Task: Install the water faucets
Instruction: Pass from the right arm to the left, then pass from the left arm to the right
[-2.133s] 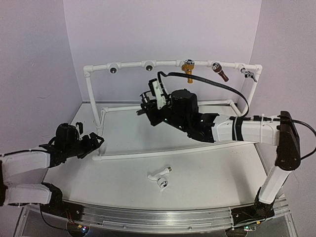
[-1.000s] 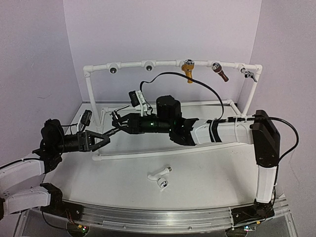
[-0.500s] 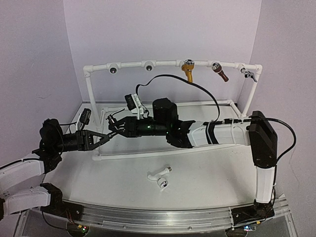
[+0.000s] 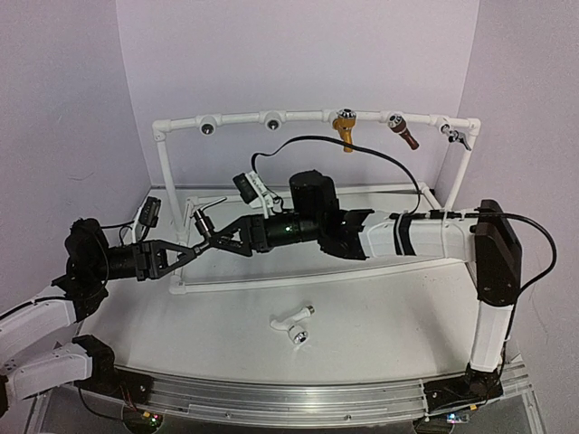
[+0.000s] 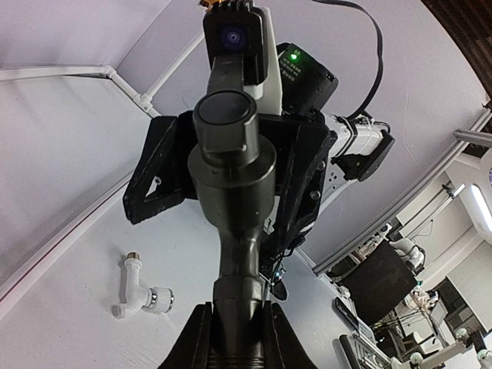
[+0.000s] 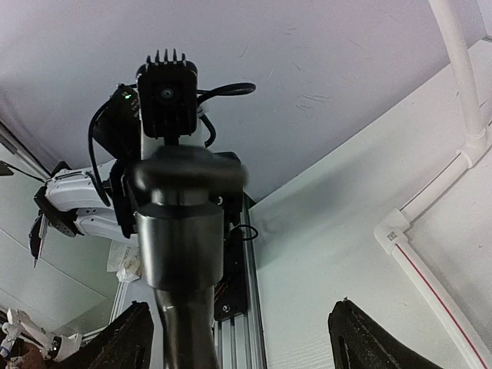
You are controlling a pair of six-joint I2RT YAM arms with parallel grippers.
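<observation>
Clearly you are mid-handover: your left gripper [image 5: 234, 342] is clamped on the stem of the dark grey metal faucet with the thin lever [image 5: 233, 165], held in the air between the arms. Your right gripper [image 6: 246, 342] stands spread wide around its other end, apart from its sides, so the left alone carries it. Likely the left takes it only briefly, so that the right can grip it anew. The white plastic faucet with the round knob [image 4: 294, 324] lies on the white table [image 4: 407, 325].
</observation>
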